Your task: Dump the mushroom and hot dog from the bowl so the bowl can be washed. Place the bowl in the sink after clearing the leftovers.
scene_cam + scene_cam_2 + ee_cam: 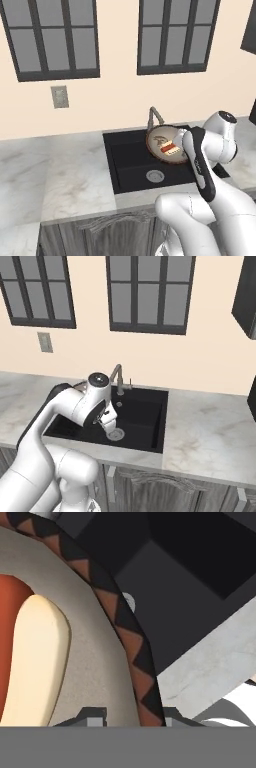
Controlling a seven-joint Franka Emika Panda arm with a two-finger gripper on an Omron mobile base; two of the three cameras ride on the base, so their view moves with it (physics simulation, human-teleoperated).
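Where left base view looks down: bowl point(166, 145) tipped up over sink point(131, 159), hot dog point(170, 148) inside, right rim hidden behind arm. From right base view: bowl masked by arm, drain point(116, 434) and sink basin point(210, 428) open alongside. Through hand view: end effector point(128, 716) clamped on bowl rim point(131, 643), hot dog point(35, 662) cropped at left.

Cream wall point(120, 100), two dark-framed windows point(52, 37), grey marble counter point(55, 175), wooden cabinet fronts point(100, 237) below.

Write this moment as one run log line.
gripper: shut on bowl rim | bowl: tilted over sink | hot dog: in bowl
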